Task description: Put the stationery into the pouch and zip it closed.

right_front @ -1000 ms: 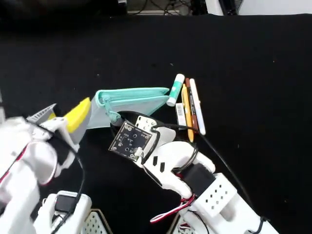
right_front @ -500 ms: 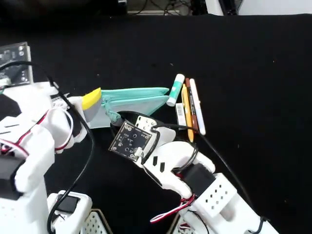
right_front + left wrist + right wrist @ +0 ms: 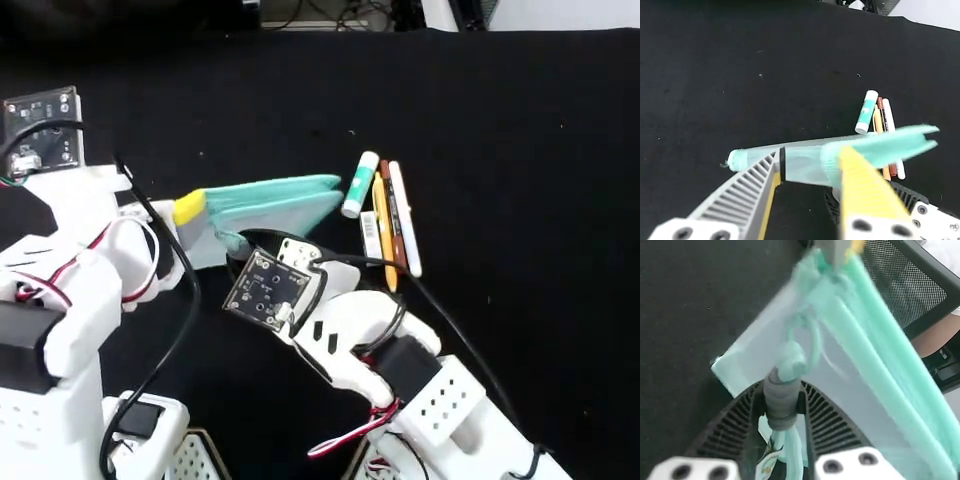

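The teal pouch [image 3: 275, 202] lies left of the stationery, its left end raised. My left gripper [image 3: 190, 212] is shut on that end, its yellow and grey fingers [image 3: 757, 182] on either side of the pouch [image 3: 805, 167]. My right gripper [image 3: 782, 390] is shut on the grey zipper pull [image 3: 781, 396], whose teal cord loops up to the pouch [image 3: 865, 340]. In the high view the right arm's wrist [image 3: 330, 320] covers that gripper. A white and teal glue stick [image 3: 359, 184] and several pens [image 3: 392, 220] lie side by side just right of the pouch, outside it.
A black cloth [image 3: 500, 120] covers the table, with open room at the far side and to the right of the pens. Cables [image 3: 330, 15] run along the far edge. A mesh chair [image 3: 900, 280] stands behind the pouch in the right wrist view.
My left arm swung in from the near left and closed on the pouch's left end, which has lifted and tilted a little. The right arm and the stationery have not moved.
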